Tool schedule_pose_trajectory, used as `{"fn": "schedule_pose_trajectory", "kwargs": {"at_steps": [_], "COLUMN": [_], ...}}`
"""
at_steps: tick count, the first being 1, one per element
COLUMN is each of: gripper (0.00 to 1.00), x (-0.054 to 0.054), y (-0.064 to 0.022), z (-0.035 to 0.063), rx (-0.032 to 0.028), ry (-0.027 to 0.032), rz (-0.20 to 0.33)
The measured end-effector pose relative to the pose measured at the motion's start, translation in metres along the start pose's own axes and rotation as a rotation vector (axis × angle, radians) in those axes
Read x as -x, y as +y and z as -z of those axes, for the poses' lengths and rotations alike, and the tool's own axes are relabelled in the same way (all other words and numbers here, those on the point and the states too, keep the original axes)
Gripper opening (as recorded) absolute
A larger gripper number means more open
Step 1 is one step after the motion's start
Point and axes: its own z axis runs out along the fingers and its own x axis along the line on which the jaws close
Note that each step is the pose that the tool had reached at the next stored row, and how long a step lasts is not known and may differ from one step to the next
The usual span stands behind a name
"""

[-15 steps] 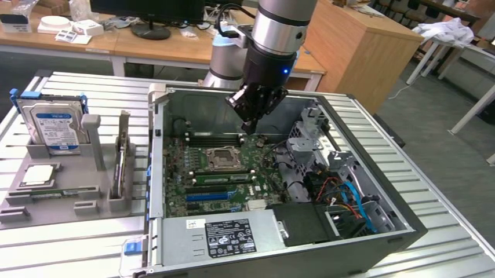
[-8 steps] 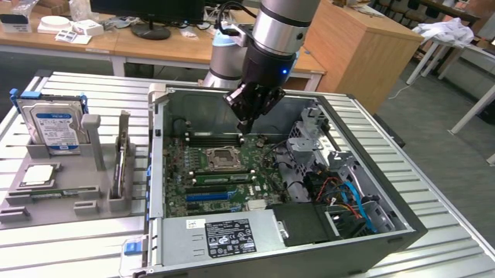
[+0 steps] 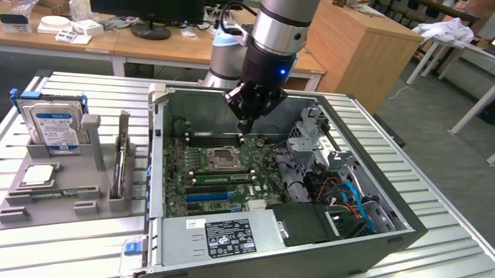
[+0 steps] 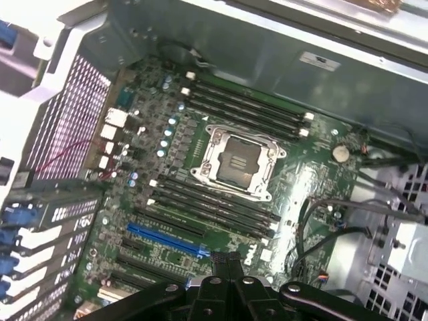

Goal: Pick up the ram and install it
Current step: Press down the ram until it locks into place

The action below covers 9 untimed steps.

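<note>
The pincer (image 3: 244, 127) was shut tight on nothing, high over the open computer box (image 3: 166, 174), above its green board (image 3: 232, 168). The ram (image 3: 54, 191) lay in the gray holder (image 3: 91, 136), beside a hard drive (image 3: 54, 124).

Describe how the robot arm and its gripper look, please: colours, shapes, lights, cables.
The arm is a round silver tube with a black band carrying a small blue light. A light-blue joint cap sits behind it, and a black cable loops nearby. The gripper is black and tapers downward to narrow fingers, with round bolts on its body.
</note>
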Motion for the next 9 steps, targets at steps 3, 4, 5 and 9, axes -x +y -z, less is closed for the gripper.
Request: {"fn": "schedule_pose_trajectory", "kwargs": {"at_steps": [3,4,5,9], "gripper": [0.11,0.11,0.11,0.11], "x": [0.0000,0.0000,0.0000,0.0000], "y": [0.0000,0.0000,0.0000,0.0000], "z": [0.0000,0.0000,0.0000,0.0000], "rx": [0.0007,0.0010,0.0012,0.0022], "ry": [-0.0029,-0.0039,-0.0049,-0.0089], "rz": [-0.047,-0.064,-0.082,-0.149]}}
